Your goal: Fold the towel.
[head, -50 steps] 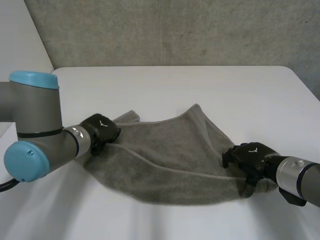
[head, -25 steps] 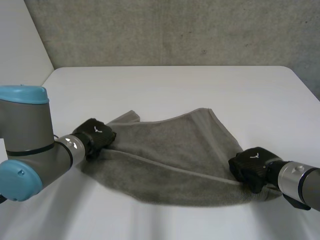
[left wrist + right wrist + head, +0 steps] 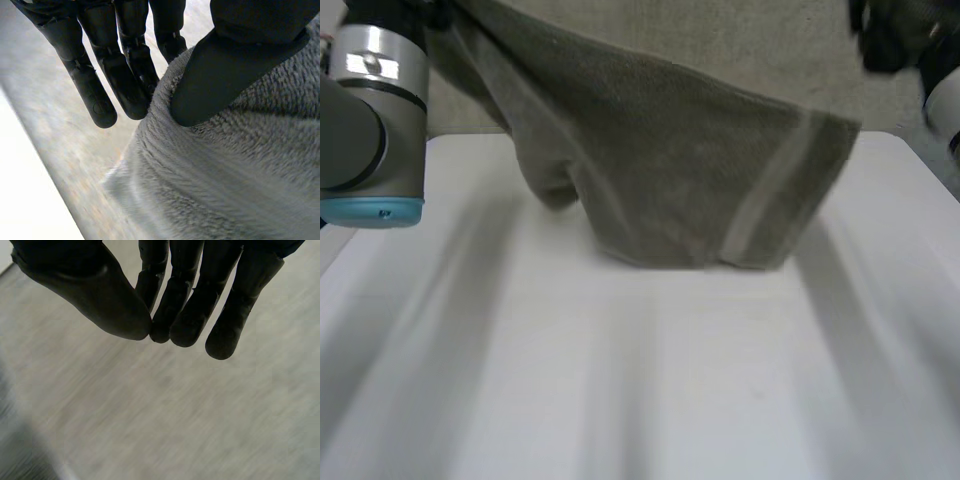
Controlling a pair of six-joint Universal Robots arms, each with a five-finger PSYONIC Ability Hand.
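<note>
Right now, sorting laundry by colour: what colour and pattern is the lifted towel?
Grey-brown terry towel with a paler band near one end; clearest in head view.

White table point(image 3: 620, 400) before a grey wall point(image 3: 770, 40).

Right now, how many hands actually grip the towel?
1. The left hand pinches the towel between thumb and fingers; the right hand closes thumb on fingertips with no cloth between them.

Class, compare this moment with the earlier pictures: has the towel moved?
Yes, upward. The towel lay flat on the white table; now it hangs lifted across the grey back wall, pinched by the left hand.
</note>
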